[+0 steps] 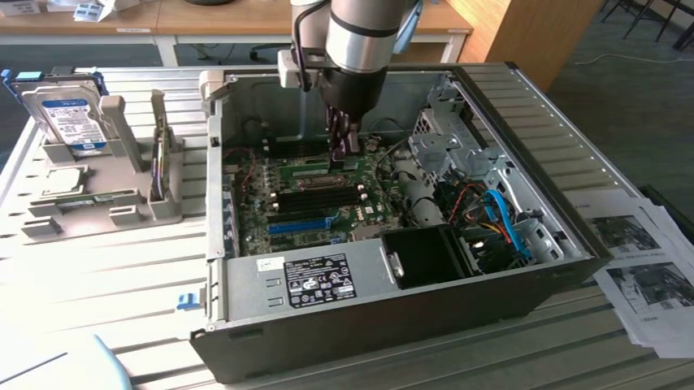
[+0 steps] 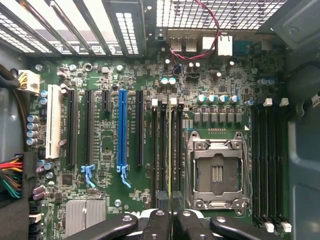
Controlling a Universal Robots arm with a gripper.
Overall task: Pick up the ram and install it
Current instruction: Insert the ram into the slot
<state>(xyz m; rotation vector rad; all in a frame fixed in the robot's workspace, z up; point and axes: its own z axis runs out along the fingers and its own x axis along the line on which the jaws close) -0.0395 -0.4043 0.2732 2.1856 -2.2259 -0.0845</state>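
Gripper [image 2: 170, 219]: jaws clamped on the ram [image 2: 170, 150], inside the open computer case [image 1: 564, 187].
Ram: edge-on, aligned along the black memory slots [image 2: 156, 150] beside the CPU socket [image 2: 217, 172].

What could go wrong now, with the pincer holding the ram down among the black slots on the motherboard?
First, the ram, edge-on in the shut pincer, sits among closely packed black slots; a slight offset or tilt could jam it on a slot wall or push it into the wrong slot. Second, the open processor socket lies right beside those slots, so a sideways slip could hit it.
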